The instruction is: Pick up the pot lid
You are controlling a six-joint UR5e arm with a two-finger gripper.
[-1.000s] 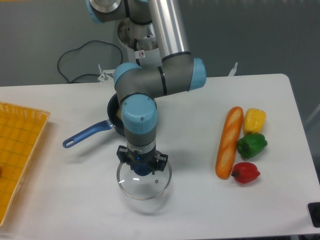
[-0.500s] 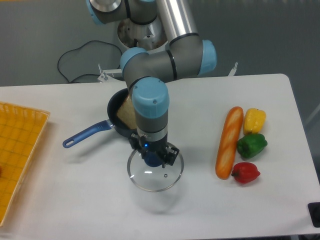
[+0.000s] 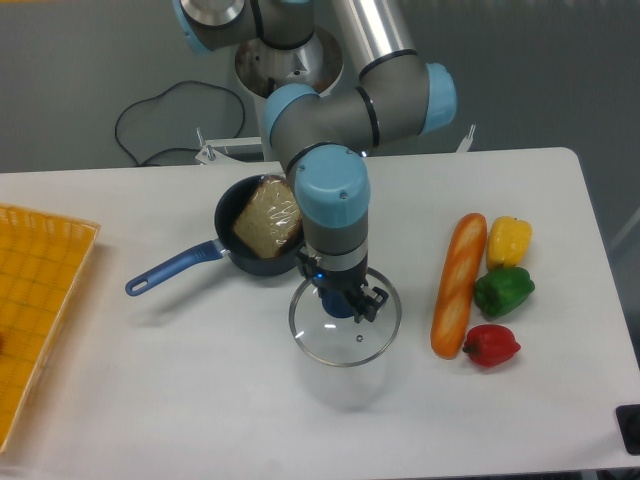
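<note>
Pincer [image 3: 342, 287] clamped on its blue knob [image 3: 337, 306], I hold the clear pot lid [image 3: 350, 350] above the tabletop [image 3: 180, 400], between my black pan [image 3: 230, 212] and a long orange-brown loaf [image 3: 459, 285]. Beside the loaf lie a yellow pepper [image 3: 509, 242], a green pepper [image 3: 504, 291] and a red pepper [image 3: 491, 345].

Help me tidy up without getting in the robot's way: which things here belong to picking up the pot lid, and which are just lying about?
For the job:
glass pot lid
two-finger gripper, holding it

Just lying about:
blue-handled frying pan
brown piece in it
baguette-shaped item
yellow pepper
green pepper
red pepper
yellow crate
</note>
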